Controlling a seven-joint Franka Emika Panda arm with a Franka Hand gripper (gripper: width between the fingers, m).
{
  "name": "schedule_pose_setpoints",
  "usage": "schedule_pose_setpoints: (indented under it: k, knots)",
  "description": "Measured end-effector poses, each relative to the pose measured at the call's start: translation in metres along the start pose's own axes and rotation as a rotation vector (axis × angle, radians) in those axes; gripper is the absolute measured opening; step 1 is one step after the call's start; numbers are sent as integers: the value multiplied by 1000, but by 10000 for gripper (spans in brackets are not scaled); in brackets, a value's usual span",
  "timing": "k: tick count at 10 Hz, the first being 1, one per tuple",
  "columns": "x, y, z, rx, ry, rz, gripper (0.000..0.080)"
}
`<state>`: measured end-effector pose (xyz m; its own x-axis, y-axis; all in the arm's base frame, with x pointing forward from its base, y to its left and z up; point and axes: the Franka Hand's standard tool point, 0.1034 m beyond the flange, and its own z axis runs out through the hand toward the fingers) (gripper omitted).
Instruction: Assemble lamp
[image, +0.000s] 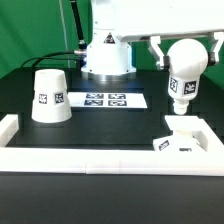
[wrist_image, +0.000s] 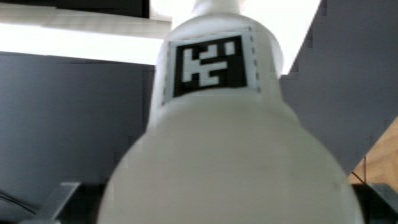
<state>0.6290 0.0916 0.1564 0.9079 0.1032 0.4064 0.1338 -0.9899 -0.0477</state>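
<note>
My gripper (image: 186, 52) is shut on the white round bulb (image: 186, 62) and holds it in the air at the exterior view's right, neck and tag pointing down. The bulb hangs just above the small blocky base (image: 182, 141), with a small gap between them. The tapered shade (image: 50, 97) stands mouth down at the exterior view's left, apart from both. In the wrist view the bulb (wrist_image: 222, 150) fills most of the picture, its tag facing the camera. It sits between my fingertips (wrist_image: 57, 200), and the gripper (wrist_image: 217, 208) is closed around its wide part.
The marker board (image: 105, 100) lies flat in the middle of the black table, in front of the arm's white pedestal (image: 106, 55). The long white border rail (image: 90, 158) runs along the front edge and turns up at the exterior view's left (image: 8, 127).
</note>
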Motion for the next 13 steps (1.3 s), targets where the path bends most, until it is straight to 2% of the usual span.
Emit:
schedule_pose_setpoints:
  k: [2, 4, 9, 13]
  knots:
    - [-5, -8, 5, -3, 53, -10, 580]
    - [-13, -13, 12, 0, 41, -19, 580]
    - [-22, -11, 21, -3, 35, -20, 580]
    - [-19, -10, 27, -12, 109, -21, 580]
